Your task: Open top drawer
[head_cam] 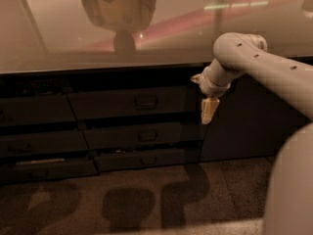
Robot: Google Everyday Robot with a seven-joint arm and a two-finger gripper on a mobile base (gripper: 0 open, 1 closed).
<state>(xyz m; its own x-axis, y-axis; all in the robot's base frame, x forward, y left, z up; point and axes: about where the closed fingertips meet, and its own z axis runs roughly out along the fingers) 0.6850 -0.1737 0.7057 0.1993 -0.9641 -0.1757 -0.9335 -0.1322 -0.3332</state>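
Note:
The top drawer (107,103) is a wide dark grey front just under the countertop, in the middle column, with a small dark pull handle (145,102) at its centre. Its front sits flush with the neighbouring fronts. My gripper (208,110) hangs pointing down from the white arm (244,58), just past the drawer's right edge and at about the height of the handle. It is well to the right of the handle and holds nothing that I can see.
Two shallower drawers (142,136) (146,159) lie below the top one. More drawer fronts (34,110) stand to the left. A glossy countertop (58,38) overhangs above. A plain dark cabinet panel (244,126) is at right. My own body (291,190) fills the lower right corner.

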